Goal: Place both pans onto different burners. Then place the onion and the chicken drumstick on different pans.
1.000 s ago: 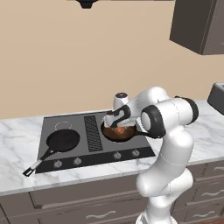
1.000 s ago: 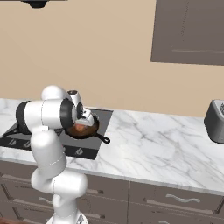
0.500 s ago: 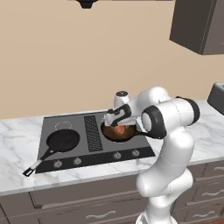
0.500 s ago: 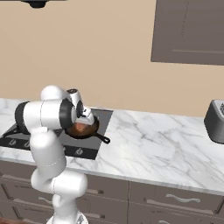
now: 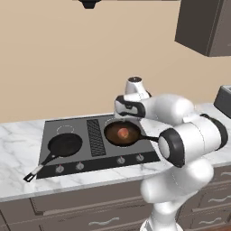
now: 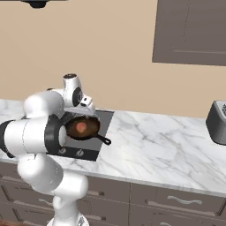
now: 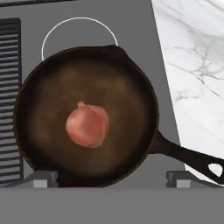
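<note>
Hovering above the dark round frying pan with the brown interior (image 7: 87, 118), the white arm's two-finger gripper (image 7: 113, 179) is holding its jaws wide and empty. A pinkish round onion (image 7: 87, 124) is lying in that pan on the dark grey cooktop (image 5: 101, 160); the all-black frying pan (image 5: 64, 145) is sitting left of the ribbed vent (image 5: 95, 137), on the same cooktop.

Marble counter (image 5: 18, 135) carries a cooktop (image 5: 101, 160) bearing two pans (image 5: 65, 144)

Base views flank arm, share cooktop (image 5: 97, 155); hand view close above brown pan (image 7: 87, 118).
</note>
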{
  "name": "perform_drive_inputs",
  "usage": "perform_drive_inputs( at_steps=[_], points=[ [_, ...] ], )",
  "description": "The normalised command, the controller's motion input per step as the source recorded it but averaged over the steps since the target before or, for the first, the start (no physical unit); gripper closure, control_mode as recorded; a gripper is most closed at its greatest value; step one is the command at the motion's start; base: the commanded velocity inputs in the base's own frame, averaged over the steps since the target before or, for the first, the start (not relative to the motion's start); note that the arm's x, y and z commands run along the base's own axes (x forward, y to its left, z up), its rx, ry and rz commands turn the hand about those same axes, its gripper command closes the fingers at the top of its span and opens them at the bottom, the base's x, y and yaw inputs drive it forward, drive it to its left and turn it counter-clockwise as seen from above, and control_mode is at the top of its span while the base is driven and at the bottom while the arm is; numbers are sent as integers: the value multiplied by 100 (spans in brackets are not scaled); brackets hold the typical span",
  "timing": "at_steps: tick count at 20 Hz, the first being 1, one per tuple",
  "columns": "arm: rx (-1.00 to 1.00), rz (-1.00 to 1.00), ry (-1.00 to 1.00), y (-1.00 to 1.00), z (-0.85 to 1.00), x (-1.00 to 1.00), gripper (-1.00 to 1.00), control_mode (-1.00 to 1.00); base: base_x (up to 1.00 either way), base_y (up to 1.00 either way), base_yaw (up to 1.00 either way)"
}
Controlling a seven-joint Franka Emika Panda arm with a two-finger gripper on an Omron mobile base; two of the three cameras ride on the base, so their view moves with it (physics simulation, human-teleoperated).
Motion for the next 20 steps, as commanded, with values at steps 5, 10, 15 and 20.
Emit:
perform_drive_inputs(
  at_steps=[5,10,15,20],
  points=[
    [0,0,0,-39,98,-100,-100,-100,0,0,0],
    [0,-1,0,-54,67,-99,-100,-100,0,0,0],
    [0,0,0,-54,5,-83,-100,-100,0,0,0],
    [0,0,0,-20,0,-77,-100,100,-17,0,0]
  ],
)
